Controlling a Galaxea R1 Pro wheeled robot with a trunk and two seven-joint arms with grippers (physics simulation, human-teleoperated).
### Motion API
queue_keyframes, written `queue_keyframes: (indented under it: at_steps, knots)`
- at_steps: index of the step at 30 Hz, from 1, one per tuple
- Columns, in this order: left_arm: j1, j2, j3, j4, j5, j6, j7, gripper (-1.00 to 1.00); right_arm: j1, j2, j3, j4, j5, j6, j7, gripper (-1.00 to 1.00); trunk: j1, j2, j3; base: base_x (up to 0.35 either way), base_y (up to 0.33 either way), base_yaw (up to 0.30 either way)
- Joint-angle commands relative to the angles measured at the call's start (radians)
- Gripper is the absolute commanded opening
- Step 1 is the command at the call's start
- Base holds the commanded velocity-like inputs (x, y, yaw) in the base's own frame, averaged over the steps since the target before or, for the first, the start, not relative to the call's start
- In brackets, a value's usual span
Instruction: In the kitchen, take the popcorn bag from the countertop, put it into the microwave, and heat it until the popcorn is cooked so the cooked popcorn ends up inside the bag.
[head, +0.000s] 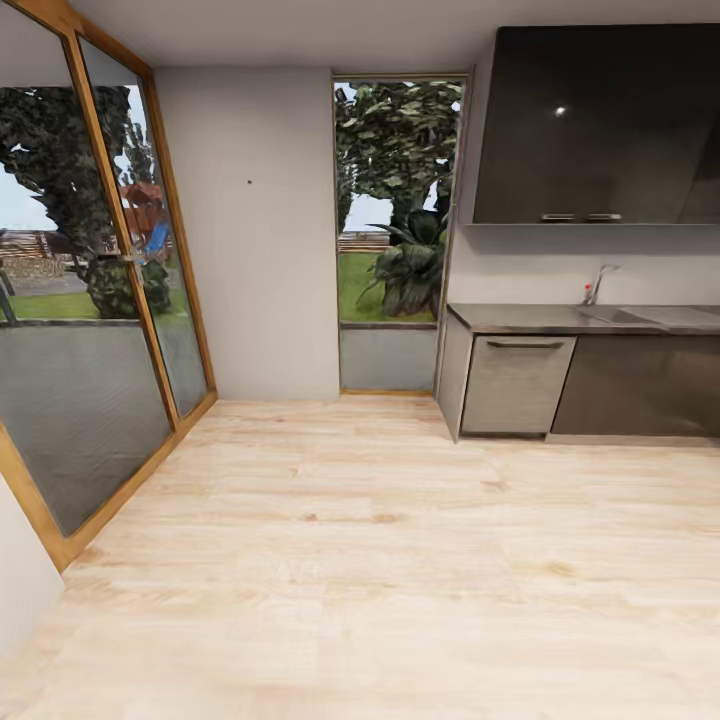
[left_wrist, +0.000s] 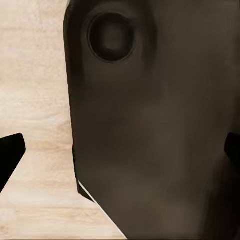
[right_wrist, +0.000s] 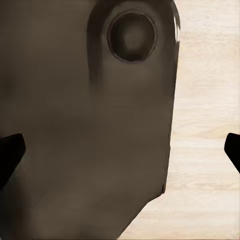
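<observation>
Pale wood floor fills most of the head view, bare planks running to the far wall. Grey steel worktop sits at the right, thin straight edge, glossy. Sink basin is let into it toward the right, with a tap standing behind and a small red-topped item just beside the tap; too small to tell what it is. Basin contents cannot be made out. Popcorn bag and microwave are not on the part of the worktop that shows here.

Under the worktop: a light grey cabinet front with a dark bar handle, door closed, and a darker glossy panel to its right, also closed. Dark wall cabinet hangs above, closed, glossy.

Tall window in the far wall shows plants and grass outside. Wood-framed glass doors run along the left side, garden beyond.

Left tool: two dark fingertips at the picture's opposite edges, set wide apart, nothing between them. Behind sits a dark brown rounded body of the robot with a round recess, floor planks beside it.

Right tool: same, fingertips spread wide, holding nothing, dark robot body and floor behind.
</observation>
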Motion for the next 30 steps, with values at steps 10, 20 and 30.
queue_keyframes:
  at_steps: [10, 20, 30]
  knots:
    - [-0.002, -0.041, 0.012, -0.057, 0.024, -0.018, -0.002, 1.00, -0.003, 0.002, -0.002, -0.002, 0.001, 0.003, 0.002, 1.00, 0.000, 0.000, 0.000, 0.000, 0.000, 0.000]
    - [-0.002, -0.041, 0.012, -0.069, 0.034, -0.018, -0.002, 1.00, -0.003, 0.002, -0.006, -0.001, -0.007, 0.003, -0.001, 1.00, 0.000, 0.000, 0.000, 0.000, 0.000, -0.124]
    - [-0.002, -0.042, 0.012, -0.069, 0.035, -0.018, -0.002, 1.00, -0.003, 0.002, -0.006, -0.001, -0.006, 0.003, -0.004, 1.00, 0.000, 0.000, 0.000, 0.000, 0.000, -0.251]
